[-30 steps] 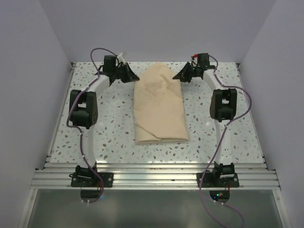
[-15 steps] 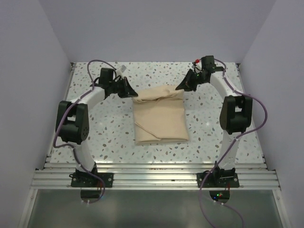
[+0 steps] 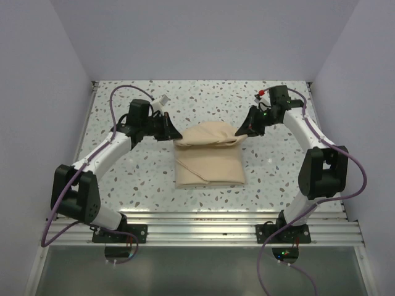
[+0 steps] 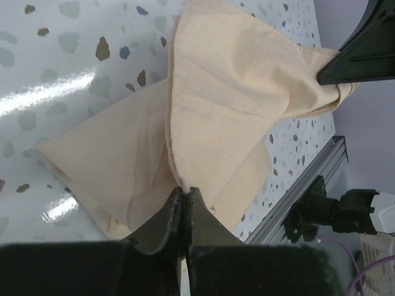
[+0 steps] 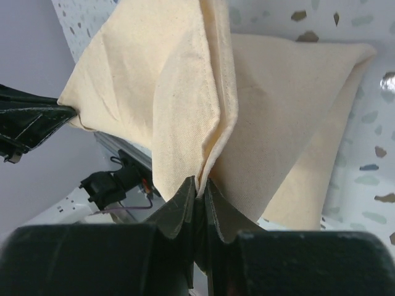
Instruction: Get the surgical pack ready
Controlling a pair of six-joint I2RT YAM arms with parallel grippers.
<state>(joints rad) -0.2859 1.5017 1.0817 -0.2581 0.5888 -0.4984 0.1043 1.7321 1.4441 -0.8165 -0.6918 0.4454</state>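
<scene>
The left gripper and right gripper each pinch a far corner of the tan wrap sheet at mid table, apparently folding that flap nearward; next it wants laying flat, then letting go

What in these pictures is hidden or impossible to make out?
- All views: anything inside the folded cloth; the cloth covers it.
- Top view: how the left gripper and right gripper pinch its edge; too small.
- Left wrist view: most of the right gripper, cut by the right edge.
- Right wrist view: most of the left gripper, cut by the left edge.
</scene>
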